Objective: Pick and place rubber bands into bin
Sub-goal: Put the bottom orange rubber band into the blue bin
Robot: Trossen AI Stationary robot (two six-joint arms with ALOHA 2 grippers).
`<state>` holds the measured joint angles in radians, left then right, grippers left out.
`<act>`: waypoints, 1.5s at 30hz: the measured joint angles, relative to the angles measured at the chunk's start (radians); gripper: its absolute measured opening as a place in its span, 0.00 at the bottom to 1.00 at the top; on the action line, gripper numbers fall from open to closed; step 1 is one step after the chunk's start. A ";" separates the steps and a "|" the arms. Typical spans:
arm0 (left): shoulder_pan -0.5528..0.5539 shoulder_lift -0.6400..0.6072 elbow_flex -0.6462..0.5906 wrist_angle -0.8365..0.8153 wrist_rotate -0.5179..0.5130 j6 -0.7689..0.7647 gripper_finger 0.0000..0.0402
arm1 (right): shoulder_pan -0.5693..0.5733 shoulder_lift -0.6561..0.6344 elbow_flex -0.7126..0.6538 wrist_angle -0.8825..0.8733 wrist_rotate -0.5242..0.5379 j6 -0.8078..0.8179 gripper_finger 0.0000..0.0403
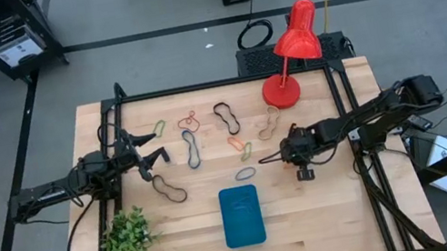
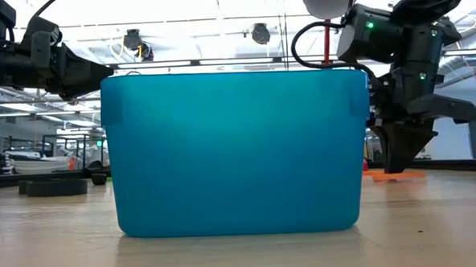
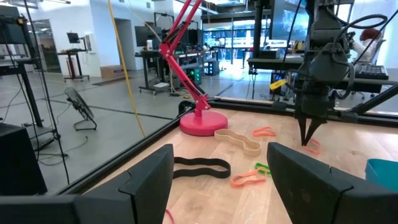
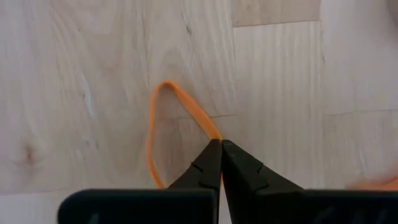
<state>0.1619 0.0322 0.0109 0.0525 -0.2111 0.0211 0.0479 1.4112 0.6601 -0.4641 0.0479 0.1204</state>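
Observation:
Rubber bands in black, tan, orange, green and blue lie loose across the far half of the wooden table, among them a black one [image 1: 227, 117] and a tan one [image 1: 271, 122]. The teal bin [image 1: 241, 216] stands near the front edge. My right gripper [image 1: 294, 157] points steeply down at the table's right middle and is shut on an orange rubber band [image 4: 151, 134]. My left gripper [image 1: 158, 153] waits level at the left, open, with nothing between its fingers [image 3: 149, 180]. My right gripper pinches one strand of the orange band's loop [image 4: 208, 127] between its two fingertips, a single strand at the loop's side. The fingers come from above, slanting down. The rest of the loop lies slack on the table.
A red desk lamp [image 1: 293, 48] stands at the far right, its base [image 3: 203, 121] close to the tan band. A small green plant [image 1: 127, 233] sits at the near left. A black metal frame [image 1: 349, 103] runs along the table's edges. In the low view the bin [image 2: 231, 150] fills the middle.

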 joint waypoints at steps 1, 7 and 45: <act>0.000 0.000 0.000 0.000 0.000 0.004 0.66 | 0.000 -0.016 -0.003 -0.002 -0.002 0.005 0.00; 0.000 0.000 0.000 0.000 0.000 0.005 0.66 | 0.013 -0.159 -0.001 0.014 0.059 0.025 0.00; 0.000 0.000 0.000 0.002 0.000 0.003 0.66 | 0.240 0.272 0.573 0.382 0.045 -0.287 0.00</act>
<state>0.1623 0.0322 0.0109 0.0544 -0.2108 0.0246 0.2875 1.6836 1.2327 -0.0826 0.0933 -0.1665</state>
